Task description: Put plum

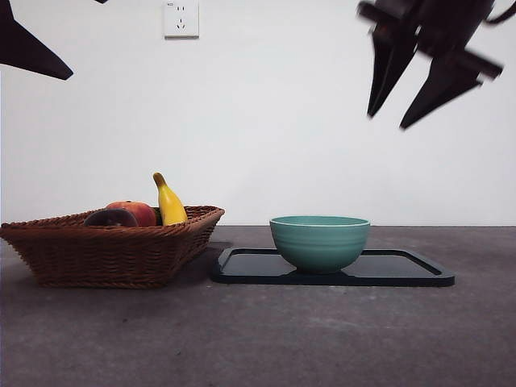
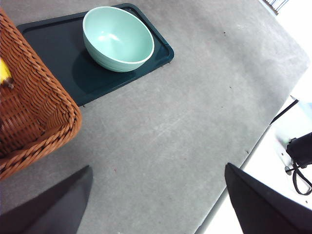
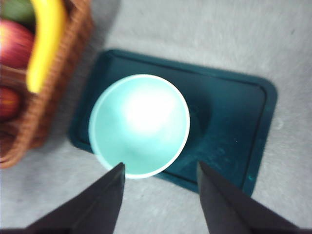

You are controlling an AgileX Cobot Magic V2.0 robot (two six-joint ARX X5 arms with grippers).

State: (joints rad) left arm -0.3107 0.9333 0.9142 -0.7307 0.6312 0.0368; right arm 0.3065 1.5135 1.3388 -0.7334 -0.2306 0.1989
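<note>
Overhead, right gripper (image 1: 393, 117) gapes, apparently empty.

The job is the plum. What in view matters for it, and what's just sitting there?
Job:
- plum, in the wicker basket
- right gripper, open, high above the bowl
- left gripper, open, waiting

Lying about:
- banana
- red-and-yellow fruit
- dark tray under the bowl

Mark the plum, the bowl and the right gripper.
plum (image 1: 110, 218): front view, its dark top showing above the basket rim.
bowl (image 1: 319, 244): front view, its outer wall.
right gripper (image 1: 418, 90): front view, between its open jaw tips.
</note>
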